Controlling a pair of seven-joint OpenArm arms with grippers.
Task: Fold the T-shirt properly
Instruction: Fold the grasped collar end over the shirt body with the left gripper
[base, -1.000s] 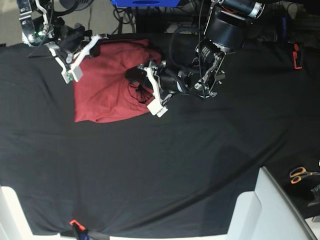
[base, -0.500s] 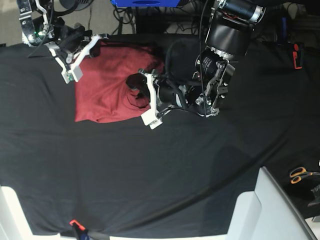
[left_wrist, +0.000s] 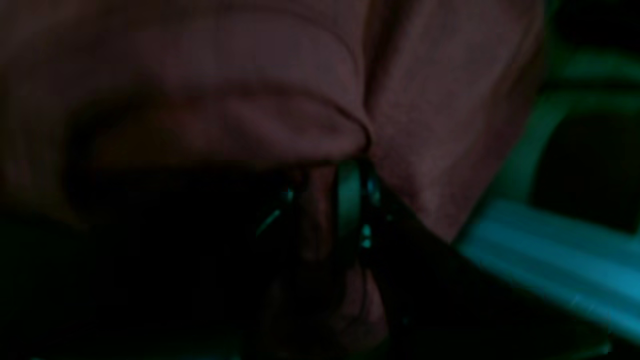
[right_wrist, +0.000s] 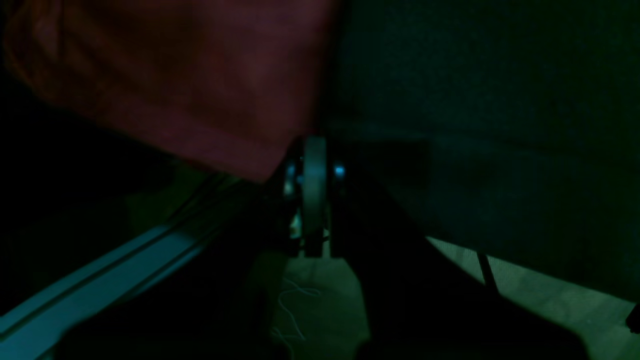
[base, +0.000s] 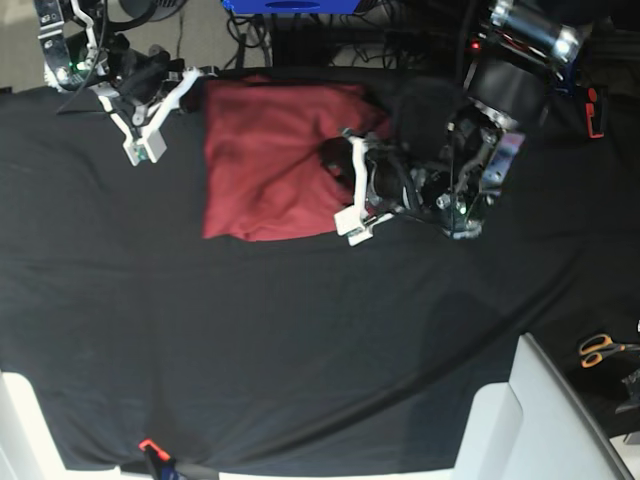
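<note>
The brick-red T-shirt (base: 265, 160) lies folded into a rough rectangle at the back of the black tablecloth (base: 300, 330). My left gripper (base: 338, 182) sits at the shirt's right edge, shut on a bunch of the cloth. In the left wrist view, folds of the T-shirt (left_wrist: 225, 75) converge into that gripper (left_wrist: 350, 170). My right gripper (base: 165, 112) stays at the back left, just left of the shirt. In the right wrist view it (right_wrist: 312, 150) is shut, and the T-shirt (right_wrist: 175, 75) has its edge right beside the tips. Whether any cloth is pinched there does not show.
Orange-handled scissors (base: 600, 348) lie at the right edge. A white panel (base: 530, 420) stands at the front right corner. A red and black tool (base: 596, 110) is at the back right, a blue box (base: 290, 5) behind the table, and an orange clip (base: 150, 446) at the front edge.
My left gripper has moved right with the shirt's edge, and the whole shirt has slid right, out from under the right gripper. The right arm has stayed put.
</note>
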